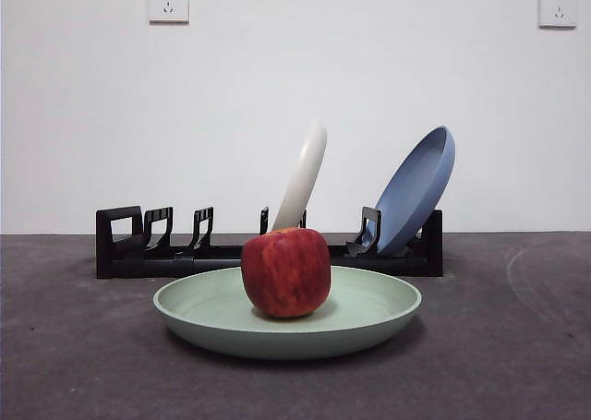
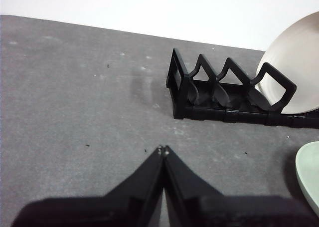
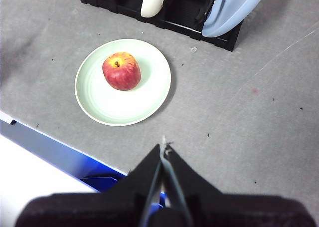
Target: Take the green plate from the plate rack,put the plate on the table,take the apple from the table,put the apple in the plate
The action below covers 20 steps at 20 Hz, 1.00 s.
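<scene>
The green plate point(image 1: 287, 319) lies flat on the table point(image 1: 517, 346) in front of the plate rack point(image 1: 268, 254). On the plate rests the red apple point(image 1: 286, 272), untouched by any gripper. From high above, the right wrist view shows the same plate point(image 3: 123, 82) and apple point(image 3: 121, 71), with my right gripper point(image 3: 164, 146) shut, empty and well clear of them. My left gripper point(image 2: 163, 150) is shut and empty over bare table near the rack's loop end point(image 2: 227, 92); the plate's edge point(image 2: 309, 174) shows at the side.
A cream-white plate point(image 1: 303, 178) and a blue plate point(image 1: 416, 191) stand tilted in the rack. The table's front edge and a blue and white area beyond it point(image 3: 55, 157) show in the right wrist view. No arm appears in the front view.
</scene>
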{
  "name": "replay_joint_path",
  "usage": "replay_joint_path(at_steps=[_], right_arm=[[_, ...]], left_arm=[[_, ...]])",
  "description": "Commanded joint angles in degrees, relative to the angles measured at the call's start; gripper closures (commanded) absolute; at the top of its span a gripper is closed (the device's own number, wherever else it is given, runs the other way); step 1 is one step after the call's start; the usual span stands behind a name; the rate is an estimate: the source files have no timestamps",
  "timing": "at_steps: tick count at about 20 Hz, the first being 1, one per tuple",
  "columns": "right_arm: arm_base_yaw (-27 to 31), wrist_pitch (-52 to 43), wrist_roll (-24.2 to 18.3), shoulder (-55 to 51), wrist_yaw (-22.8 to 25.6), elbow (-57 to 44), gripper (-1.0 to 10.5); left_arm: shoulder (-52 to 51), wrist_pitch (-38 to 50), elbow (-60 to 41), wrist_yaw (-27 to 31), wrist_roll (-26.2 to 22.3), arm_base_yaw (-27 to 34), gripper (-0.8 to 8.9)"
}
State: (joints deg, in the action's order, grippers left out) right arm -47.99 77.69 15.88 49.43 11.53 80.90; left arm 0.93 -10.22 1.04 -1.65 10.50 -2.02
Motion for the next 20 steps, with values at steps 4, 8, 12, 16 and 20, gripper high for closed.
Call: replay_joint_path(at_steps=[4, 8, 12, 16, 20], right_arm=[[-0.04, 1.22, 0.44, -0.04, 0.07, -0.5, 9.5], [-0.04, 1.22, 0.31, -0.04, 0.07, -0.5, 9.5], [0.72, -7.15, -4.72, -0.35, 10.95, -1.55, 9.5], [11.23, -27.15, -14.86, -2.05, 6.93, -8.46, 9.5], [28.98, -43.82, -20.28, -5.88, -10.97, -23.43, 9.5]], left_arm=[[0.7, 0.66, -0.42, 0.15, -0.68, 0.22, 8.17], [1.4, 0.63, -0.42, 0.15, -0.68, 0.22, 8.17], [2.27, 0.63, -0.42, 0.15, -0.68, 0.22, 8.17], [2.84, 0.61, -0.42, 0.15, -0.68, 0.22, 8.17], [2.89, 0.63, -0.42, 0.15, -0.68, 0.22, 8.17]])
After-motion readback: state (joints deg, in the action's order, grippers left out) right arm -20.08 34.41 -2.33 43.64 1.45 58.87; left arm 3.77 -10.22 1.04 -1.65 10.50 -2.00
